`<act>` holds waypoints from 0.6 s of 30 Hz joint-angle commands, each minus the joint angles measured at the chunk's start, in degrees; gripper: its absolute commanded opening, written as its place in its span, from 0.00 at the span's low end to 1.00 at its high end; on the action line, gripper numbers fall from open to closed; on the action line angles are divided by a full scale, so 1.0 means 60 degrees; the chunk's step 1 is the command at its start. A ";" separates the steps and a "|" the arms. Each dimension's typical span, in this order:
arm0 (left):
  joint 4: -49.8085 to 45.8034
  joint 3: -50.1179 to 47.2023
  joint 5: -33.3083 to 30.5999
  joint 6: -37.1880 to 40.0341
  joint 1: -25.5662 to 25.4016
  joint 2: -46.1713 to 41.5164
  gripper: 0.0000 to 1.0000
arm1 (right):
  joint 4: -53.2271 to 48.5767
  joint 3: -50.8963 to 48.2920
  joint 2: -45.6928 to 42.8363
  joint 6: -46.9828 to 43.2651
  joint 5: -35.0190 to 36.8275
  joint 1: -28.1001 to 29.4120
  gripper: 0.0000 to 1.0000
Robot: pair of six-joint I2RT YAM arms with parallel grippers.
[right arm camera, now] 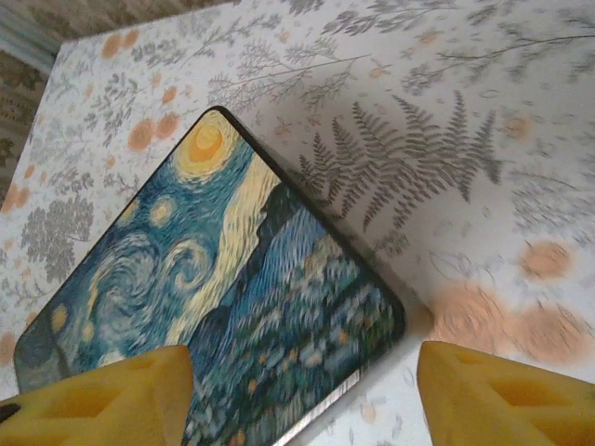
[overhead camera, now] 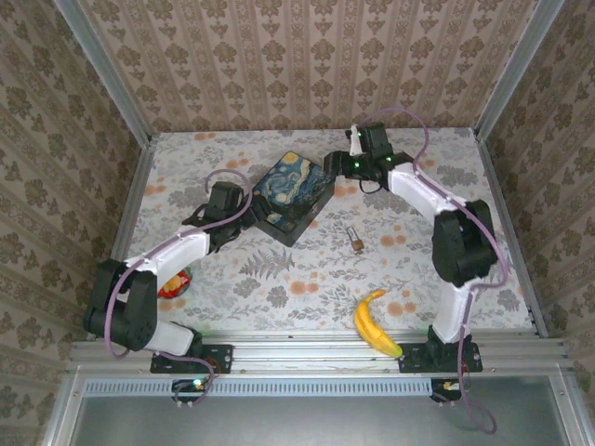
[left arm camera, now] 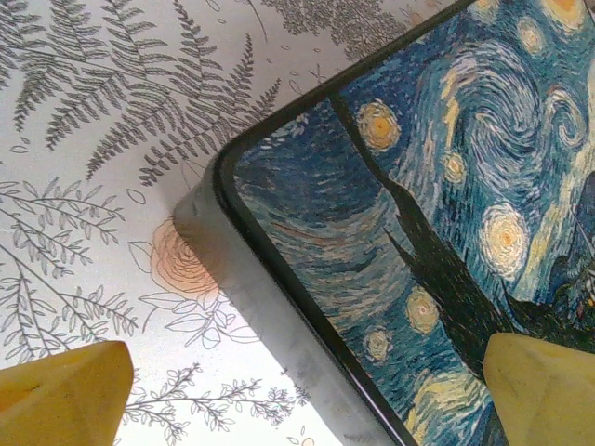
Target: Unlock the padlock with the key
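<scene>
**Fig.** Left gripper (left arm camera: pixel 302 395) and right gripper (right arm camera: pixel 302 400) stood wide open and empty, each pair of fingers straddling a corner of the box (overhead camera: pixel 293 190). Padlock (overhead camera: pixel 354 239) lay well apart from both pairs. Hazard: closing here would likely clamp or shove the box instead.

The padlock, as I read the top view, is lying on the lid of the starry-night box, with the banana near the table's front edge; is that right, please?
Not quite: the padlock lies on the table, apart from the starry-night box, not on its lid; the top external view shows this. The banana is indeed near the front edge.
</scene>
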 commanded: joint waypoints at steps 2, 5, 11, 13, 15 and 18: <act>0.0533 -0.0014 0.0489 -0.0310 0.0046 0.0341 0.96 | -0.0681 0.1505 0.1359 -0.0336 -0.1381 0.0040 0.63; 0.0821 0.0107 0.0682 -0.0195 0.0049 0.0649 0.88 | -0.1027 0.2120 0.1997 -0.0394 -0.1252 0.0037 0.62; 0.0629 0.1131 0.0950 0.0467 0.0079 0.1529 0.81 | -0.0782 0.1397 0.1904 -0.0218 -0.1670 0.0158 0.53; 0.0594 0.1472 0.1033 0.0644 0.0103 0.1798 0.79 | -0.0405 0.0682 0.1460 -0.0058 -0.1740 0.0268 0.48; 0.0607 0.1840 0.1172 0.0779 0.0180 0.2103 0.78 | -0.0022 -0.0174 0.0851 0.0209 -0.1708 0.0391 0.43; 0.0562 0.2398 0.1417 0.0981 0.0280 0.2591 0.77 | 0.0646 -0.1555 -0.0120 0.0759 -0.1494 0.0593 0.42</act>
